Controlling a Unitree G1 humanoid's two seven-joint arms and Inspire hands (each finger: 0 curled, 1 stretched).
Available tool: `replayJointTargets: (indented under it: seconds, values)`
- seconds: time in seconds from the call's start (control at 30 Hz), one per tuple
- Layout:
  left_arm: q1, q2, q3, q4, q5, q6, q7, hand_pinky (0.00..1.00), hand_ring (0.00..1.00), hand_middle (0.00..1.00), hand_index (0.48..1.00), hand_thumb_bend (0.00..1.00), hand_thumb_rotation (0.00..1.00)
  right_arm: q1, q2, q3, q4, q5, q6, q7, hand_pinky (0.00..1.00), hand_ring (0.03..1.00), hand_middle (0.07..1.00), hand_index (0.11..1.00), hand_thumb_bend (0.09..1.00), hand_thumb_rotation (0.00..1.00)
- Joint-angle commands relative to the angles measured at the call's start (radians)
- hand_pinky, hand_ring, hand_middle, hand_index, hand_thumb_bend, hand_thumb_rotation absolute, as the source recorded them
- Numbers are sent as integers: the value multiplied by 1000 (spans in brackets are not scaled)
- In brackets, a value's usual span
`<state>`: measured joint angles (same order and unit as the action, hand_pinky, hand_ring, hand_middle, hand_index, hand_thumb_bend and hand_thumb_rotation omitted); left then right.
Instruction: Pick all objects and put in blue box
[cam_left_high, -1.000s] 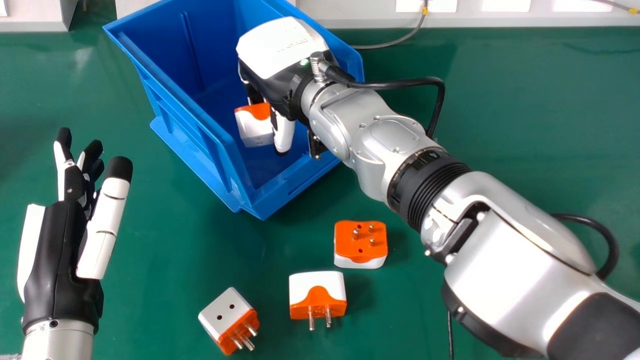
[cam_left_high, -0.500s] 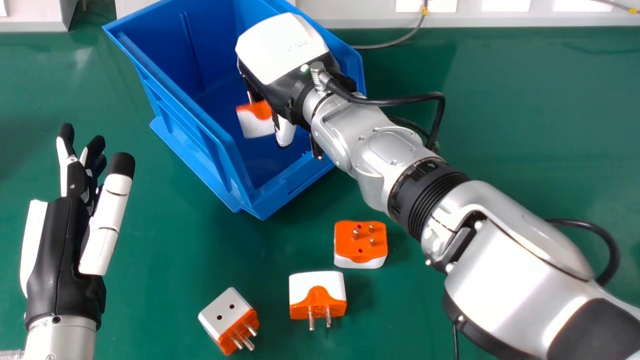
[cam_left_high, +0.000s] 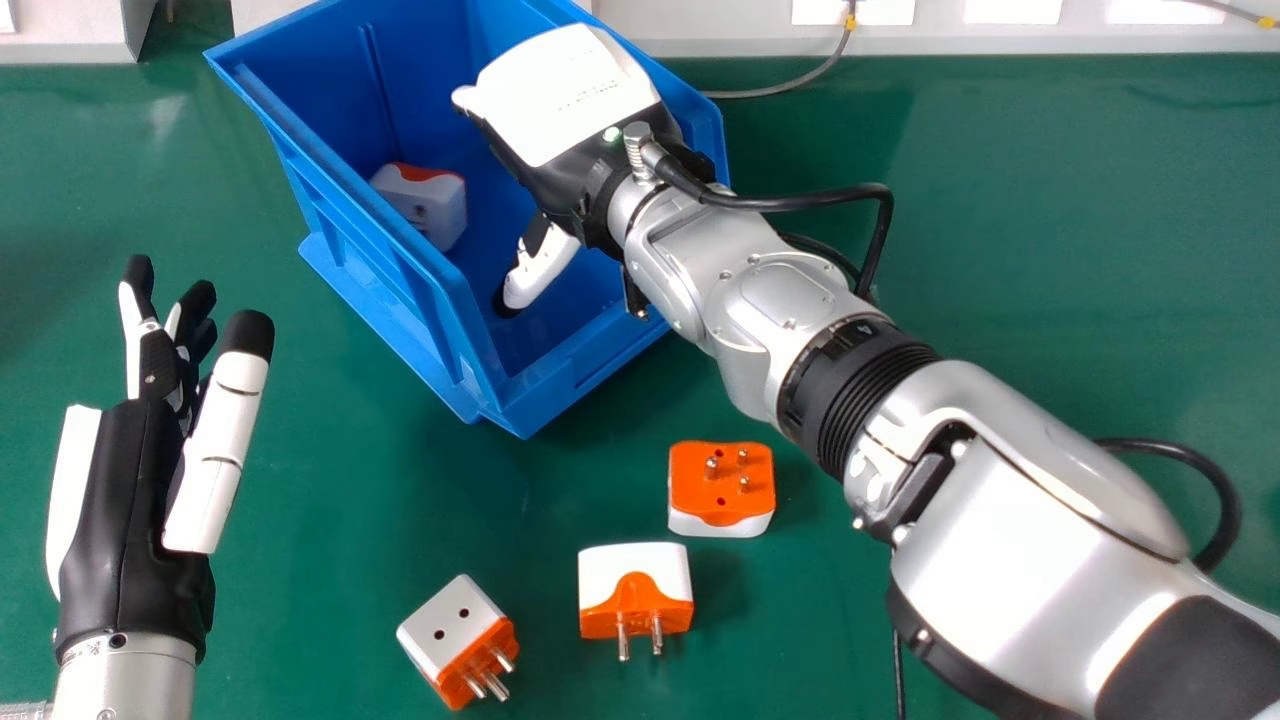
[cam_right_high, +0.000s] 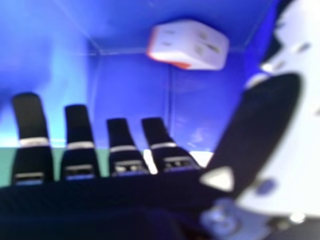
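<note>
White-and-orange plug adapter (cam_left_high: 432, 208) inside blue box (cam_left_high: 355, 235). Three alike on green table (cam_left_high: 1050, 250): left adapter (cam_left_high: 448, 625) and middle adapter (cam_left_high: 630, 575), pins sideways; right adapter (cam_left_high: 715, 500), pins up

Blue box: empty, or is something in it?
Not empty: the blue box has one orange-and-white adapter inside, visible in both the head and right hand views.

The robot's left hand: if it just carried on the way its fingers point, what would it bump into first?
Probably the blue box: past a stretch of green table, its left corner looks roughly in line with the left hand. Height is unclear, so it might pass above the rim.
</note>
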<state>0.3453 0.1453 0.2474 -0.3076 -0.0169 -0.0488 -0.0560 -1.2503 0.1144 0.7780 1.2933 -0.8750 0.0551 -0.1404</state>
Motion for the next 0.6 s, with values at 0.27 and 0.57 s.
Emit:
replayJointTargets:
  seconds: [0.27,0.57]
  values:
    - [-4,5,-3,-31,17,2,6,945,987,979,974,665,883,-32,-23,-18,-34,3,-4,-12,690,899,998,965,722,544]
    - [-18,11,-2,-16,27,-1,5,942,986,979,973,677,885,-29,-83,-32,-113,5,-22,-5,697,891,1000,954,624,308]
